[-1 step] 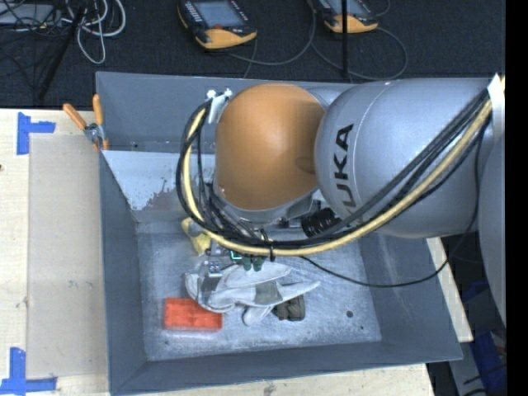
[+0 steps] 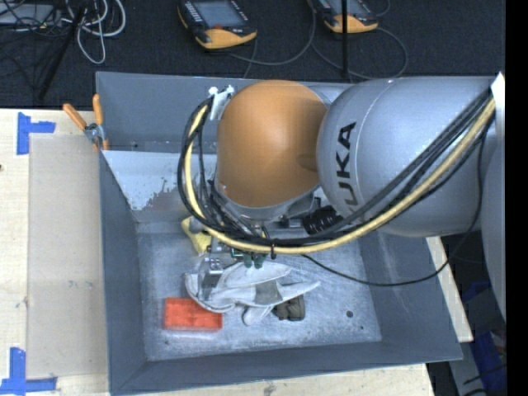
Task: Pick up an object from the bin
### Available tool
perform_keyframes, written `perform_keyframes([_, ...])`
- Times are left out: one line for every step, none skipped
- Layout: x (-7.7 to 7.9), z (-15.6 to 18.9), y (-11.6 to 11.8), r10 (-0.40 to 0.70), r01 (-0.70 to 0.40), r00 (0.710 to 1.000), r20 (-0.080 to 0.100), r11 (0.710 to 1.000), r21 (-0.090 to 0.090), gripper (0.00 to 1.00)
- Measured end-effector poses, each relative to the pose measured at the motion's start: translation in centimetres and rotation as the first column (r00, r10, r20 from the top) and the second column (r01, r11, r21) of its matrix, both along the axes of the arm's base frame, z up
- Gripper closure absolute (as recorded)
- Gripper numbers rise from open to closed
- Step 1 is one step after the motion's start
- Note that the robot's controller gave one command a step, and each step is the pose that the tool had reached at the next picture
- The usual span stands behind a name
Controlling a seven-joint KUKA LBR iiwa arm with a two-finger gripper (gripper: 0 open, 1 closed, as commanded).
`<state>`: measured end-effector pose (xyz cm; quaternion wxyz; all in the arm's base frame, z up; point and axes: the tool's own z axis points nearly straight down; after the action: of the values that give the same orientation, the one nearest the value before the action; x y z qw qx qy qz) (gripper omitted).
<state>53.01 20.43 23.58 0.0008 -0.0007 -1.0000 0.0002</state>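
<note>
Standing by the grey metal bin [image 2: 120,246]. Leftmost on its floor is a flat orange-red rectangular block [image 2: 191,314], just beside the white stuff, so a sideways drag would shove or snag it. Further back, a small yellow piece [image 2: 195,236] sits tucked under the arm's yellow and black cables [image 2: 191,167], mostly hidden. Those low loops could catch it. The gripper [image 2: 213,275] is down at the left end of a crumpled white soft thing, cloth or film [image 2: 268,289], lying mid-floor toward the front wall. That looks like the target. Can't tell whether the gripper is open or closed, since the orange dome wrist cover [image 2: 268,143] blocks most of it, and I see nothing clearly gripped. Main risk, I'd say, is the limp material: a pinch on one fold may slip or peel out on the lift. The trailing part could also haul along the dark brownish lump [image 2: 290,308] touching its right underside. It's also very near the floor, and pressing lower could grind on the metal.
</note>
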Motion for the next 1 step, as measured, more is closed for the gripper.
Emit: perform_keyframes([-1.7, -4.55, -0.63, 0.036, -0.036, 0.999, 0.006, 0.999, 0.002, 0.0])
